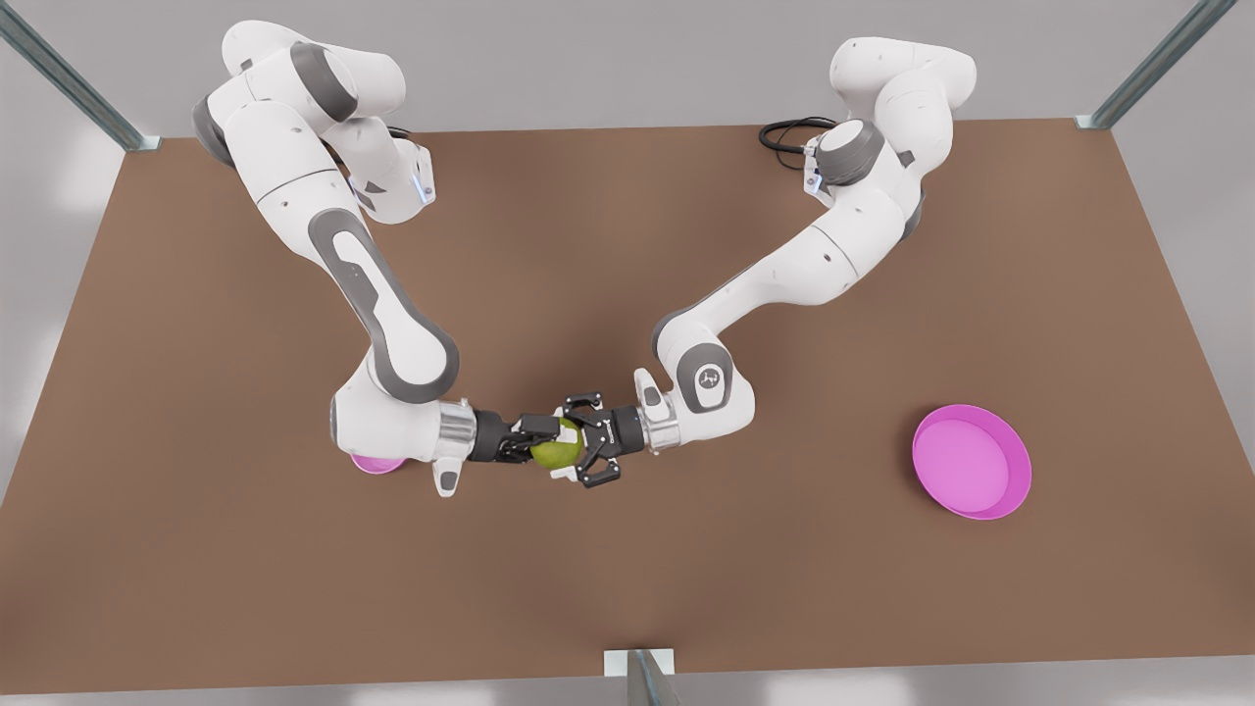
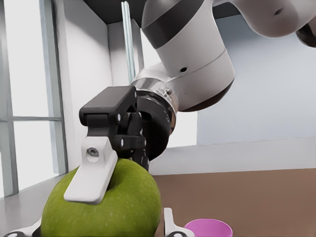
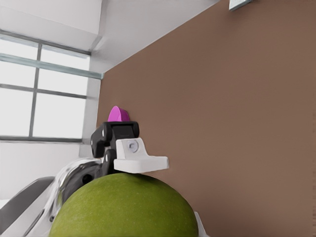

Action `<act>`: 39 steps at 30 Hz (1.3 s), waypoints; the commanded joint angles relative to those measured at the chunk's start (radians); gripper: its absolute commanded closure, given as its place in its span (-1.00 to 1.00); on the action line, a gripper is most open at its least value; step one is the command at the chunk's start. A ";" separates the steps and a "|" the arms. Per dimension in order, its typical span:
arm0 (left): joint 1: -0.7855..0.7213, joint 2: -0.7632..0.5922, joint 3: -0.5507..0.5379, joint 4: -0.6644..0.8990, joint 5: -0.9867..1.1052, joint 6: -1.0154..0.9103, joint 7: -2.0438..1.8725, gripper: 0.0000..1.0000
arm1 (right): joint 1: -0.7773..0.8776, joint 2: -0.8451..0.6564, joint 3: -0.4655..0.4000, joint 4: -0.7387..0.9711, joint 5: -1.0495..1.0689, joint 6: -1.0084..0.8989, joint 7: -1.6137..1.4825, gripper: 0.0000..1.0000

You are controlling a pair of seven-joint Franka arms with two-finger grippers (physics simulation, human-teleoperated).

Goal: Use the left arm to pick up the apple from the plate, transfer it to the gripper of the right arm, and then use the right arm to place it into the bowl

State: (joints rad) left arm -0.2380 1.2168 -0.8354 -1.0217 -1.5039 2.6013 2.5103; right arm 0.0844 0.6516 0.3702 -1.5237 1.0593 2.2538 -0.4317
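End effectors left (image 1: 577, 447), right (image 1: 530, 443) around round apple (image 1: 552, 458)

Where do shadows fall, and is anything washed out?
Front view: soft shadow darkens the table under both arms, where left hand and right hand clasp the apple. Left wrist view: windows behind the right hand are washed out white. Right wrist view: windows blown out too; table evenly lit.

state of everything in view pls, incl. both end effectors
apple: held off the table between both end effectors
left end effector: shut on apple
right end effector: shut on apple
plate: empty, flat on the table
bowl: upright on the table, under the right arm
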 commanded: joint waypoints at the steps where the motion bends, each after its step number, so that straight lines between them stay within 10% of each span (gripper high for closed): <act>1: 0.000 -0.002 -0.001 0.000 -0.006 -0.004 0.055 -1.00 | 0.000 -0.001 0.001 0.000 -0.005 0.006 -0.021 -0.52; 8: 0.101 0.027 0.191 -0.009 0.050 -0.007 -0.249 -1.00 | -0.086 -0.007 -0.005 -0.001 -0.055 -0.125 -0.053 -0.53; 11: 0.393 -0.267 0.231 -0.253 0.825 -0.075 -0.882 -1.00 | -0.209 -0.007 -0.004 -0.050 -0.116 -0.259 -0.179 -0.53; 13: 0.516 -0.483 0.246 -0.244 1.433 -0.470 -1.326 -1.00 | -0.282 -0.010 -0.004 -0.061 -0.225 -0.358 -0.210 -0.53; 17: 0.575 -0.830 0.245 -0.224 1.877 -1.097 -1.999 -1.00 | -0.379 -0.073 -0.004 -0.113 -0.432 -0.413 -0.237 -0.53; 21: 0.591 -0.849 0.266 -0.213 1.662 -1.152 -2.865 -1.00 | -0.439 -0.105 -0.004 -0.159 -0.647 -0.405 -0.237 -0.53; 23: 0.276 -1.025 0.818 -0.411 1.446 -0.968 -2.685 -1.00 | -0.440 -0.104 -0.004 -0.158 -0.754 -0.353 -0.236 -0.53; 24: 0.247 -1.106 0.886 -0.544 1.446 -0.883 -2.612 -1.00 | -0.440 -0.101 -0.010 -0.153 -0.797 -0.339 -0.225 -0.53; 39: 0.244 -1.031 0.885 -0.416 1.447 -1.040 -2.526 -1.00 | -0.376 -0.047 -0.013 -0.208 -1.088 -0.207 -0.088 -0.59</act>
State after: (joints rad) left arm 0.0005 0.1873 0.0484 -1.4378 -0.0572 1.5810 0.5306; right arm -0.2895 0.6034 0.3571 -1.7252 -0.0046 2.0171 -0.5604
